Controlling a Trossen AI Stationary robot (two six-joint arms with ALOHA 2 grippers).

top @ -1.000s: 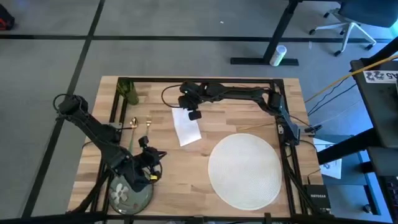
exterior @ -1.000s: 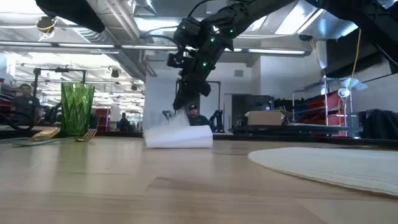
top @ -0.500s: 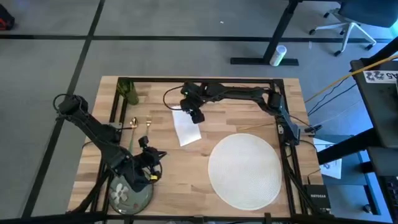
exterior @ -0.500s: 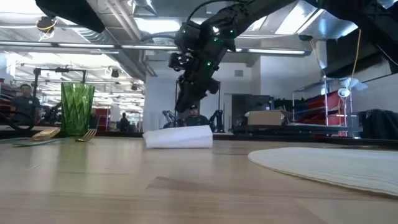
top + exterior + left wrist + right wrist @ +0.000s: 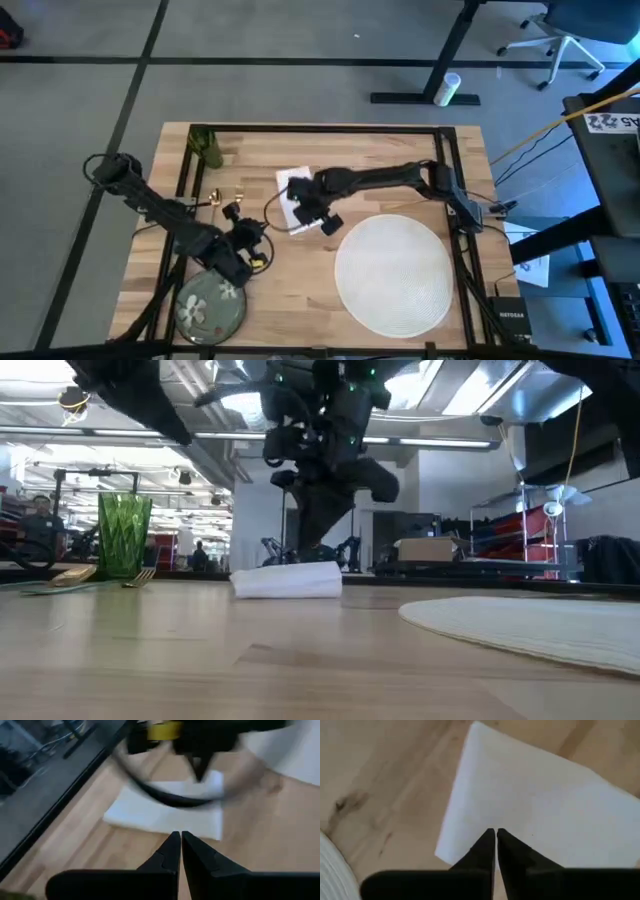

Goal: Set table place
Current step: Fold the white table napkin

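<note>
Right gripper [image 5: 495,836] over napkin [image 5: 540,810], fingers pressed together, holding nothing.
Left gripper [image 5: 180,839] near napkin, fingers likewise closed; placemat [image 5: 392,272] just beside on table [image 5: 300,290].

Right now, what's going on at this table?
A place setting is partly laid. The right gripper, fingers closed, sits over the white napkin in the middle of the table; whether it grips the napkin isn't clear. The left gripper, also closed and empty, points at the napkin from beside the green floral plate. The white woven placemat lies bare. The green cup, fork and gold utensil wait at the far left.
</note>
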